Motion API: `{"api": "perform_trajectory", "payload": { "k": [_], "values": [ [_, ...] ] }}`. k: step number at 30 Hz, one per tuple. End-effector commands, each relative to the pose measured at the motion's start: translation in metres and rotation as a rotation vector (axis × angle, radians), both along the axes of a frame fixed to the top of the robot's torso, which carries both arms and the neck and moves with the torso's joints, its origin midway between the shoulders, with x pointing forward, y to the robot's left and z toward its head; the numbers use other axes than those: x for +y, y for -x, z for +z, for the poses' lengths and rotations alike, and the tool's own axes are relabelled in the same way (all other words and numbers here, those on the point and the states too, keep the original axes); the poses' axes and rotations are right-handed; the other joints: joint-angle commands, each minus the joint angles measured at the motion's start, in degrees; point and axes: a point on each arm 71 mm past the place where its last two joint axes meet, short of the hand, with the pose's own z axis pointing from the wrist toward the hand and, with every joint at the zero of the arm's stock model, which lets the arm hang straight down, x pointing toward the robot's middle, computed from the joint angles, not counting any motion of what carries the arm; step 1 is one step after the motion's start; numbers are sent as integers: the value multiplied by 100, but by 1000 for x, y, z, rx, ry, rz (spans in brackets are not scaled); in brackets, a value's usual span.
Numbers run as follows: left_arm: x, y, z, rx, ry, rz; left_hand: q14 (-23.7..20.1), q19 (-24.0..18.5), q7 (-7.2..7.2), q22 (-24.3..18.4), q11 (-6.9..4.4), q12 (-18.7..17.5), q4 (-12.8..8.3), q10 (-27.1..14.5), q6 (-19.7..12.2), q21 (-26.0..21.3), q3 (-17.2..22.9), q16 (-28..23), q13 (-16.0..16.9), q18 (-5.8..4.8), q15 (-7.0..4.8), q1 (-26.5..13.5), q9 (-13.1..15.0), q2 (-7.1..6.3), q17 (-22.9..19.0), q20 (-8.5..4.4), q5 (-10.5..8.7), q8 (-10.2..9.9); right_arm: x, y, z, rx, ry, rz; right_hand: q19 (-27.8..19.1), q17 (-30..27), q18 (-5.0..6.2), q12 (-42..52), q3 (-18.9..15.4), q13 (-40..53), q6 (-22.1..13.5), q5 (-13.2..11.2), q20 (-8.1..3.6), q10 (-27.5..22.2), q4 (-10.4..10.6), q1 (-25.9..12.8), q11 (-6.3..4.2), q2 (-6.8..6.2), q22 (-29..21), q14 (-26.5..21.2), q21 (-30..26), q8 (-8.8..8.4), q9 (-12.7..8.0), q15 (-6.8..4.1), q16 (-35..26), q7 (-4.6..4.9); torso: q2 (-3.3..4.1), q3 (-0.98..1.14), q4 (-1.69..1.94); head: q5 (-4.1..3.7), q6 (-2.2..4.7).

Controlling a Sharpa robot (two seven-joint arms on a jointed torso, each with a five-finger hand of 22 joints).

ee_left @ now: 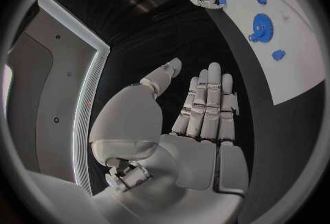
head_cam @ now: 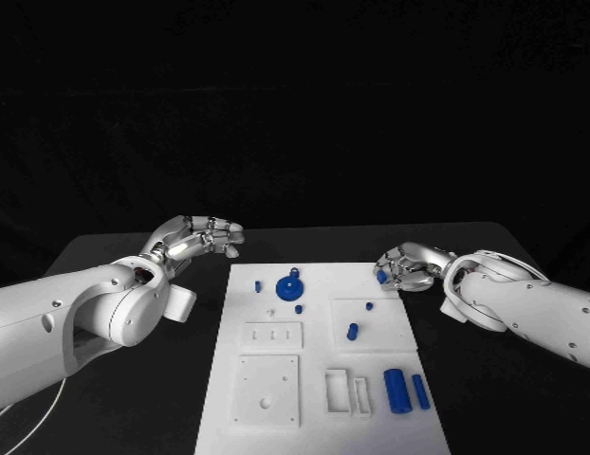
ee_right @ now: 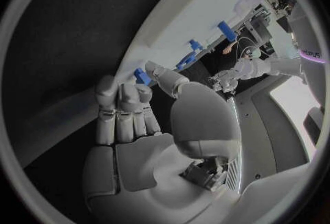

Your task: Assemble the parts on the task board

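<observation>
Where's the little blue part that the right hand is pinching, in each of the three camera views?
Head view: the blue part sits at the right hand fingertips, by the task board right edge.
Left wrist view: the blue part is in the far hand, beyond the left hand.
Right wrist view: the blue part is between thumb and fingers.
Shared landmark: the white task board edge beside it.
</observation>
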Motion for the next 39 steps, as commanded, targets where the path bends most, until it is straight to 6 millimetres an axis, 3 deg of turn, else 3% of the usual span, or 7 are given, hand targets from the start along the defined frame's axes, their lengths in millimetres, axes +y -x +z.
{"api": "perform_trajectory", "payload": {
  "k": [1,30,34,36,39],
  "values": [
    [-2,0,1,-9,3,-14,-26,28,22,10,15,-24,3,2,-19,-35,-6,38,-3,5,11,-5,7,14,6,4,-13,-39,2,1,-4,16,-4,17,-16,7,477,9,53,-3,198,-44,19,-23,10,-24,17,32,98,7,21,-9,-6,-4,-19,132,-1,3,1,26,-11],
    [-1,0,1,-9,3,-11,-28,28,22,12,17,-28,7,2,-20,-38,-4,40,-3,5,11,-11,8,18,6,3,-9,-41,-1,1,-3,6,-2,3,-2,24,477,28,258,-1,284,-136,0,-16,78,-40,57,19,94,16,47,8,-13,32,-11,175,-4,4,2,5,-29],
    [-2,0,1,-9,2,-11,-28,28,22,12,17,-29,6,2,-20,-39,-4,40,-4,6,11,-10,8,18,6,3,-9,-42,-2,1,-3,5,-2,0,0,27,477,29,258,-1,269,-149,-5,-20,66,-52,64,-36,94,14,52,-6,-20,39,-11,183,-4,3,-1,-4,-20],
    [-2,0,1,-9,3,-12,-28,28,22,12,16,-29,6,2,-20,-39,-3,40,-4,6,11,-9,8,18,6,2,-9,-42,-2,1,-3,5,-2,-1,5,32,477,32,183,-2,238,-34,-11,-24,22,-92,72,-105,96,12,62,-25,-28,47,-10,189,-4,2,-1,-4,-18],
    [-2,0,1,-8,2,-12,-29,28,22,13,16,-29,5,1,-20,-39,-3,40,-4,6,10,-8,8,18,6,2,-9,-42,-2,1,-3,7,-3,1,2,44,477,39,-160,-3,90,272,-30,-36,-215,-157,83,-211,93,8,78,-94,-49,60,-6,199,-3,0,3,-11,-19]
  ]
}}
